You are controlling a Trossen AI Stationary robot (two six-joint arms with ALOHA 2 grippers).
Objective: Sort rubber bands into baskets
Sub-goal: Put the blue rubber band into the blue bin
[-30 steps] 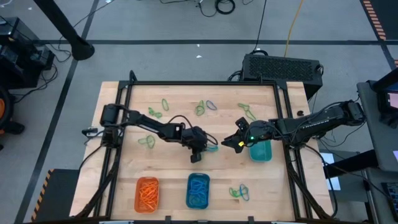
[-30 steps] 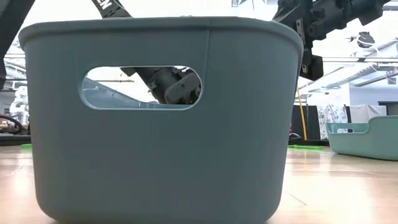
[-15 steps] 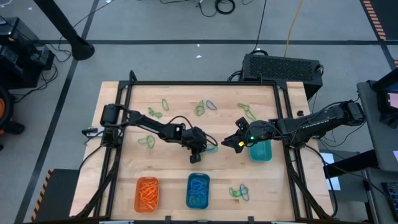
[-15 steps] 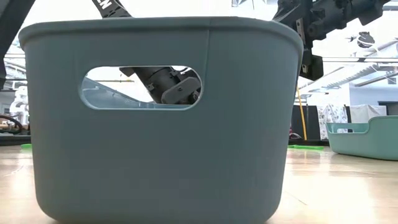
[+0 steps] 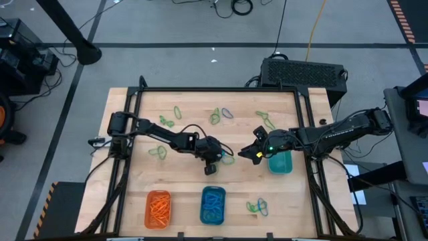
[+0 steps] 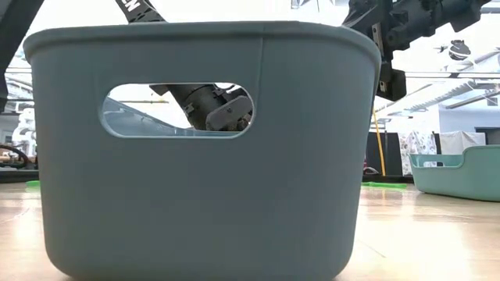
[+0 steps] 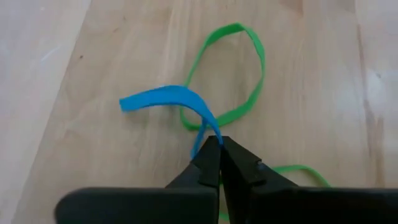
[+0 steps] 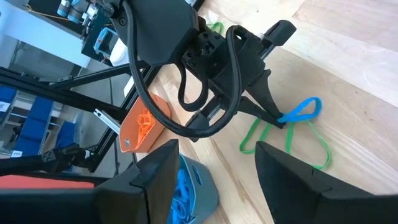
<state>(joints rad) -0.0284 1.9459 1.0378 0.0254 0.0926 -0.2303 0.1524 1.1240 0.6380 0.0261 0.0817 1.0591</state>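
At table centre the left gripper (image 5: 221,158) is down on the wood, its two dark fingers (image 7: 211,163) pinched together on a blue rubber band (image 7: 168,102). The left wrist view shows the tips meeting on the blue strip, its loop curling away from them and lying across a green rubber band (image 7: 249,74) flat on the boards. The right wrist view gives the same pinch from the other side: the blue loop (image 8: 301,111) sits right at the left gripper's tips, the green bands (image 8: 292,140) spread beneath it.

The right gripper (image 5: 246,153) hovers just to the 3 o'clock side of that pinch, fingers spread wide with nothing between them; its own fingers (image 8: 155,177) frame the bottom of its wrist view, well apart.

The teal-green basket (image 5: 281,163) sits at 3 o'clock on the table, partly under the right arm. The orange basket (image 5: 158,208) is at 7 o'clock, filled with orange bands, and the blue basket (image 5: 212,205) is at 6 o'clock beside it, holding blue ones. In the low view a basket wall (image 6: 203,203) fills nearly the whole frame, the left arm showing through its handle slot.

Loose bands remain scattered: green ones (image 5: 176,112) at 11 o'clock, a mixed cluster (image 5: 221,115) at 12, more green (image 5: 265,120) at 1, a pair (image 5: 159,152) at 9, and a green-and-blue tangle (image 5: 257,207) at 5 o'clock.
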